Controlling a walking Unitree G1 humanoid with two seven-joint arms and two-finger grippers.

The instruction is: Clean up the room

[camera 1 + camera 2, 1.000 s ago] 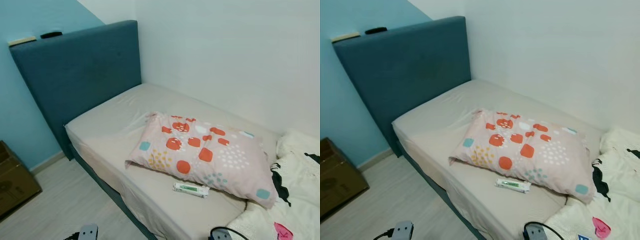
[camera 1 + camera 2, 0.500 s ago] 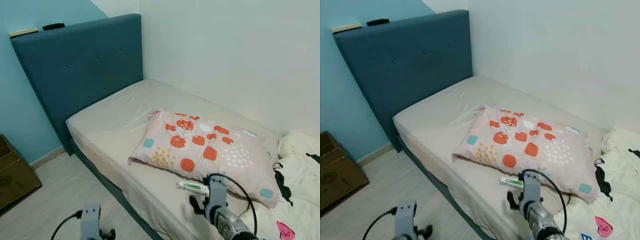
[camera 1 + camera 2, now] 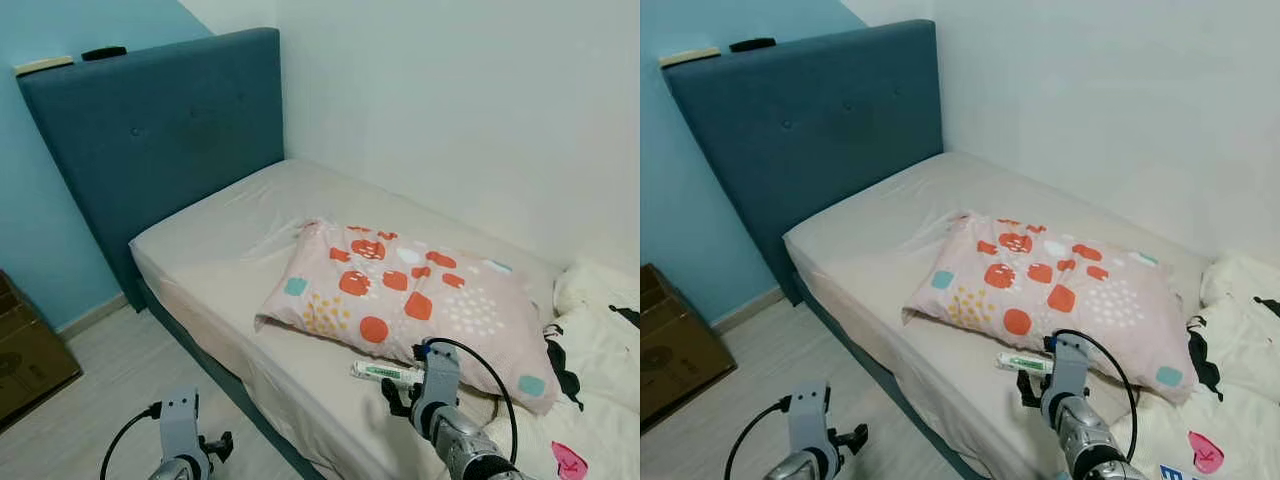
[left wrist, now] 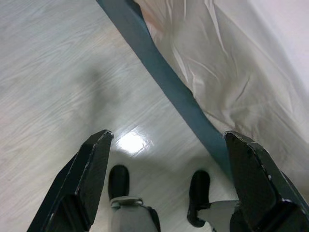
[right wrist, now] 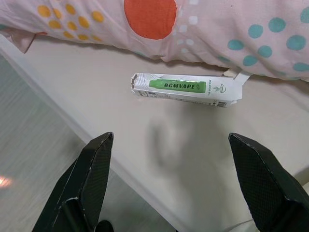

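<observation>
The small white-and-green box (image 5: 185, 89) lies on the bed (image 3: 220, 250) just beside the pillow (image 3: 400, 300). The right gripper (image 5: 169, 188) hovers above the box, fingers spread apart; the left gripper (image 4: 164, 188) hangs wide apart over the floor (image 4: 58, 72).

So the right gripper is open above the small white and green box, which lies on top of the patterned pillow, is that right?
Not quite. The small white and green box lies on the bedsheet beside the patterned pillow's edge, not on top of it, as the right wrist view shows. The rest holds: the right gripper is open above the box.
</observation>
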